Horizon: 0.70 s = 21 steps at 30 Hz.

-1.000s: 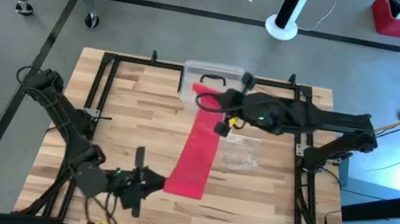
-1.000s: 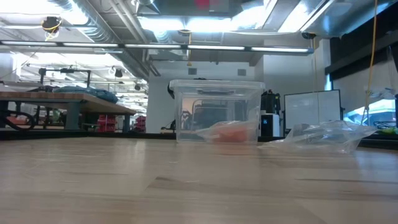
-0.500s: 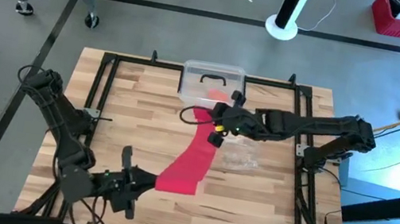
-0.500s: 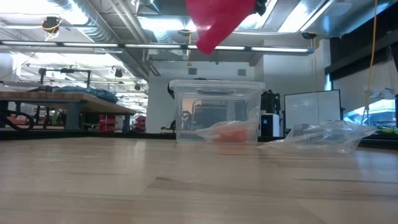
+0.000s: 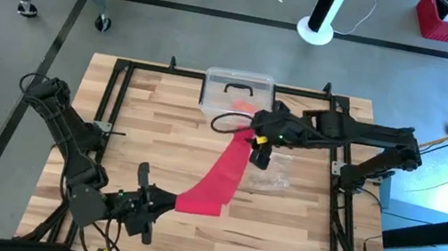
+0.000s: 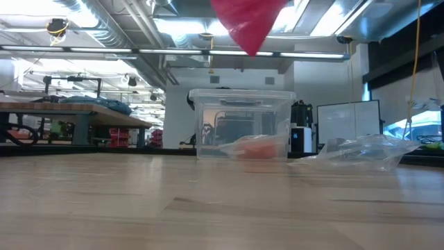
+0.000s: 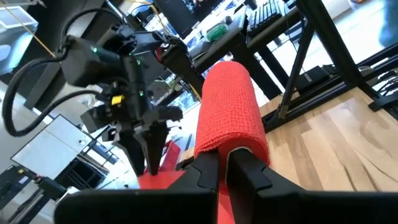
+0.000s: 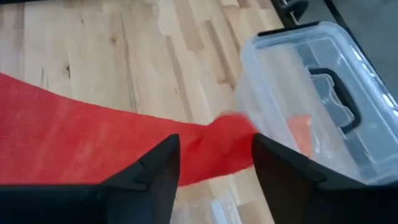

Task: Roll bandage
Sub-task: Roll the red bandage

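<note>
The bandage [image 5: 218,172] is a long red cloth band. It runs slanting from my left gripper [image 5: 161,206] near the table's front to my right gripper [image 5: 258,152] near the table's middle. Its far part shows in the air at the top of the low view [image 6: 247,19]. My left gripper [image 7: 222,163] is shut on the near end. My right gripper [image 8: 214,171] stands open, and the bandage's far end [image 8: 227,140] shows between and beyond its fingers. Whether that end touches a finger, I cannot tell. My left gripper pinches the bandage's near end [image 7: 229,138] between its two shut fingers. The fingers lie nearly level and point toward the table's far right, along the band. The band runs slightly down from them toward my right arm, clear of the table; one layer or several, I cannot tell.
A clear plastic box [image 5: 237,92] with a handled lid stands at the far middle, an orange-red lump [image 6: 258,147] inside it. A crinkly clear bag [image 5: 271,174] lies right of the bandage. Black frame rails [image 5: 113,99] run along the table's edges.
My right gripper has drawn the bandage's far end from over the box toward the table's middle, then shifted a little rightward. My left gripper has slid slightly toward the left edge. The band now runs slanting instead of straight, and its far part hangs lower.
</note>
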### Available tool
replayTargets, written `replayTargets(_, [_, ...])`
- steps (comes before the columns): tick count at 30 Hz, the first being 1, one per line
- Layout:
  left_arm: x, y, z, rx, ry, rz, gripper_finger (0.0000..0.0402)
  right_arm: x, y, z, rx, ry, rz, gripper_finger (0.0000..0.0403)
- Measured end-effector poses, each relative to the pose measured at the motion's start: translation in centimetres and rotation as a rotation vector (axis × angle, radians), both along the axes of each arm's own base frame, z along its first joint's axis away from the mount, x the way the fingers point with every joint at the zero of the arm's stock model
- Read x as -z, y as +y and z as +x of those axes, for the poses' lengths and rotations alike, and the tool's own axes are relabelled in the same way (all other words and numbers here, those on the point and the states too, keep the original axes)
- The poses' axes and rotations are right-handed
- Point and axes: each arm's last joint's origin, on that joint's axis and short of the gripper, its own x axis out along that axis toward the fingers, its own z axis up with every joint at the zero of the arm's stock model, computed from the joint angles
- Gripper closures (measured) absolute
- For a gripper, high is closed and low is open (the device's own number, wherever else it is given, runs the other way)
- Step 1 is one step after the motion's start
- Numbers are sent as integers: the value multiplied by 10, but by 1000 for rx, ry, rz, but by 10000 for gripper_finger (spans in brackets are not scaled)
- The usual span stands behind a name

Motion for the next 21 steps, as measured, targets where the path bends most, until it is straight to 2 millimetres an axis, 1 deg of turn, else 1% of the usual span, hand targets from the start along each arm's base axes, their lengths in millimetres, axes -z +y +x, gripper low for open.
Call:
replayTargets(3, [0, 0, 0, 0, -1, -3, 398, -1, 8, -1, -23, 0, -4, 190])
replayTargets(8, [0, 0, 0, 0, -2, -5, 398, 2, 22, -7, -72, 45, -13, 191])
replayTargets(11, [0, 0, 0, 0, -2, -5, 398, -3, 36, -18, -112, 49, -25, 191])
replayTargets(14, [0, 0, 0, 2, -7, -16, 398, -7, 56, -33, -177, -1, -33, 192])
replayTargets(17, [0, 0, 0, 1, -13, -34, 398, 2, 78, -45, -238, -86, -74, 192])
replayTargets(19, [-1, 0, 0, -1, -21, -51, 398, 14, 89, -54, -276, -149, -101, 192])
replayTargets(21, [-1, 0, 0, -2, -25, -62, 398, 32, 97, -63, -301, -238, -108, 192])
